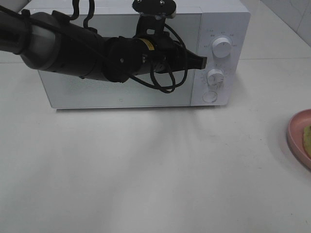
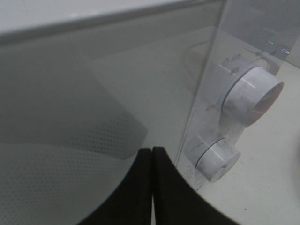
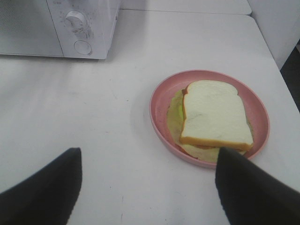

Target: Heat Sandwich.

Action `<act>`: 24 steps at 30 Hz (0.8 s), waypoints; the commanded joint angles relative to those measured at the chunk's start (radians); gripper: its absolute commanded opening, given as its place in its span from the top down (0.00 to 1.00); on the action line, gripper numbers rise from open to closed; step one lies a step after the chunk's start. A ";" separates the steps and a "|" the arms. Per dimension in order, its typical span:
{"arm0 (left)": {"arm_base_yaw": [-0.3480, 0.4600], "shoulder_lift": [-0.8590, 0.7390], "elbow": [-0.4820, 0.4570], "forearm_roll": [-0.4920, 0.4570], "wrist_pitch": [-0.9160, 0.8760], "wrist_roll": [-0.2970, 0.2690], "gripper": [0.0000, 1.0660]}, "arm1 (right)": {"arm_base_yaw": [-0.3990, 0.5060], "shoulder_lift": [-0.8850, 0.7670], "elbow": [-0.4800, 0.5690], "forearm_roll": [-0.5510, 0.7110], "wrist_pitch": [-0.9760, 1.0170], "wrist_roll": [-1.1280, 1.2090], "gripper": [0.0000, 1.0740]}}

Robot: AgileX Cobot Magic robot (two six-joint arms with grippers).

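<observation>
The sandwich (image 3: pixel 213 115), white bread over green and orange filling, lies on a round pink plate (image 3: pixel 159 101) on the table. My right gripper (image 3: pixel 147 187) hovers open just short of the plate, one finger to either side of the view and nothing between them. The plate (image 1: pixel 297 133) shows at the right edge of the exterior view, with a sliver of sandwich (image 1: pixel 307 137). My left gripper (image 1: pixel 201 62) is shut and empty, its tips (image 2: pixel 152 152) against the right edge of the microwave door (image 1: pixel 121 92), beside the control panel.
The white microwave (image 1: pixel 233 29) stands at the back of the table with its door closed. Its panel carries an upper knob (image 1: pixel 222 48), a lower knob (image 1: pixel 215 76) and a round button (image 1: pixel 210 96). The left arm (image 1: pixel 63 43) stretches across the door front.
</observation>
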 commanded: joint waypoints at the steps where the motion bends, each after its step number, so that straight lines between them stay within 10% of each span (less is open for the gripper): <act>1: -0.022 -0.048 0.019 -0.007 0.011 0.009 1.00 | -0.008 -0.026 0.001 -0.004 -0.004 -0.011 0.29; 18: -0.038 -0.169 0.128 -0.008 0.263 0.005 1.00 | -0.008 -0.026 0.001 -0.004 -0.004 -0.011 0.29; 22: -0.038 -0.177 0.128 -0.011 0.370 -0.003 0.82 | -0.008 -0.026 0.001 -0.004 -0.004 -0.011 0.29; 24: -0.038 -0.185 0.128 -0.012 0.447 -0.018 0.49 | -0.008 -0.026 0.001 -0.004 -0.004 -0.011 0.29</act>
